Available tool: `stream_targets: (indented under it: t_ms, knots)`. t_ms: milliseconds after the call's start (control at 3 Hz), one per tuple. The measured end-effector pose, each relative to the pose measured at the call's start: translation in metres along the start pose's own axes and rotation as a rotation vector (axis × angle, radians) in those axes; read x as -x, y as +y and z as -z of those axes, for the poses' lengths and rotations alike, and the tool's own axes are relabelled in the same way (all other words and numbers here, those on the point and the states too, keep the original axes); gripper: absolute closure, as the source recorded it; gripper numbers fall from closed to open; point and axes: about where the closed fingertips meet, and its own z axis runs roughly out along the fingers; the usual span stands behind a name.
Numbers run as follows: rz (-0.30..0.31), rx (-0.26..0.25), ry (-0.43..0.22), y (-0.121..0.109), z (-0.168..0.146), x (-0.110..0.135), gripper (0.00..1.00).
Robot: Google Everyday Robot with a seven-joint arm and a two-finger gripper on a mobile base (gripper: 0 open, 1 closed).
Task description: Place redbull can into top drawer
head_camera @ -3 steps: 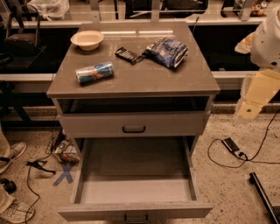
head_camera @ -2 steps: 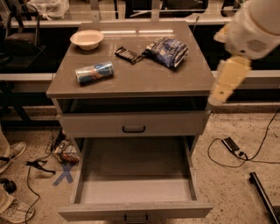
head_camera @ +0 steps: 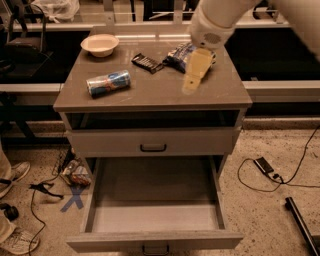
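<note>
1. Gripper: above the right half of the cabinet top, just before the snack bag; spread or pressed together, not discernible.
2. Redbull can: on its side, left on the cabinet top, well apart from the gripper.
3. Lower drawer: pulled out, below.

White rounded smooth-plastic arm casing, bulbous at wrist end. Small dotted grille patch on it. Pale cream tapered gripper beneath, right of centre, far side.
</note>
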Motion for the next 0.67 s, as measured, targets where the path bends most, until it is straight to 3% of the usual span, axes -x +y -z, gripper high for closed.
stream_targets:
  t_ms: [333,667]
  knots:
    - [0.102,0.075,-0.032,-0.0203,-0.0572,0.0632,0.0]
    - [0.102,0.075,-0.032,-0.0203,-0.0572,0.0633,0.0]
